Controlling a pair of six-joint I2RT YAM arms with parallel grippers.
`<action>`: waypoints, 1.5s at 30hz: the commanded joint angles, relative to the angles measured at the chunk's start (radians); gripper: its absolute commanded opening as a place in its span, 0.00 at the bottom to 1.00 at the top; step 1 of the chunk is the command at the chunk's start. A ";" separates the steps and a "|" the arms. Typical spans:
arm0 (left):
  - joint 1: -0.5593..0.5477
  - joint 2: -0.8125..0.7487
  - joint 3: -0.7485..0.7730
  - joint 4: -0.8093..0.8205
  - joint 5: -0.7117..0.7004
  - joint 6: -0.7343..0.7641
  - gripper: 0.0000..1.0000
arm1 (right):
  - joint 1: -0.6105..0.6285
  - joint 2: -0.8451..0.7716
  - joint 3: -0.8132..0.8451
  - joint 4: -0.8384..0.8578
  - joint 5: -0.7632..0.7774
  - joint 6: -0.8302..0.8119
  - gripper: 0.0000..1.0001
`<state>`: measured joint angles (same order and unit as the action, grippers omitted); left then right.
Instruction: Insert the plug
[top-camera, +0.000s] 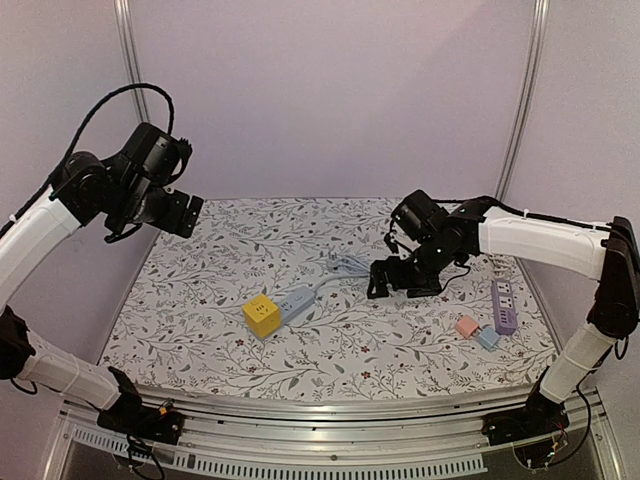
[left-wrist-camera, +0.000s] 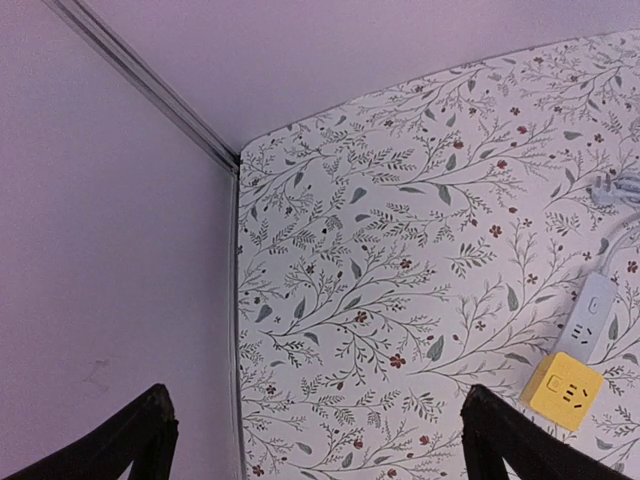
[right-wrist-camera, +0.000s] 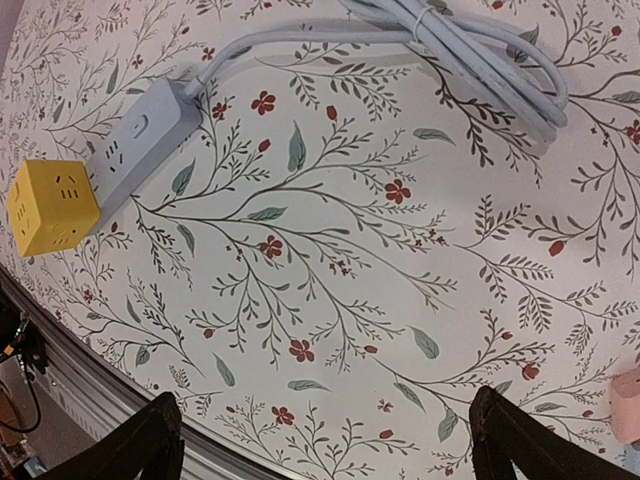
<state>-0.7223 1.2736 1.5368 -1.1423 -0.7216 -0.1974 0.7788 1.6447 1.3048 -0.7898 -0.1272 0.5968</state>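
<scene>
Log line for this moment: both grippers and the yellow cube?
left gripper: open, empty, raised at left | right gripper: open, empty, near grey cable | yellow cube: at end of grey strip

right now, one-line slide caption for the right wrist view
Open right tool over the floral table, a yellow cube at the end of the grey power strip, its cable bundled nearby.
</scene>
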 joint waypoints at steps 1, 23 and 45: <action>0.024 -0.031 -0.056 0.098 -0.010 -0.079 1.00 | 0.008 0.019 0.039 -0.055 0.109 0.018 0.99; 0.037 -0.011 -0.083 0.261 0.407 -0.117 0.99 | -0.228 -0.020 -0.096 -0.190 0.251 0.193 0.99; 0.034 -0.002 -0.120 0.268 0.509 -0.134 0.94 | -0.269 -0.051 -0.319 -0.072 0.387 0.077 0.99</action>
<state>-0.6937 1.2724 1.4376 -0.8791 -0.2367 -0.3206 0.5217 1.6127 1.0008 -0.9001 0.2008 0.7101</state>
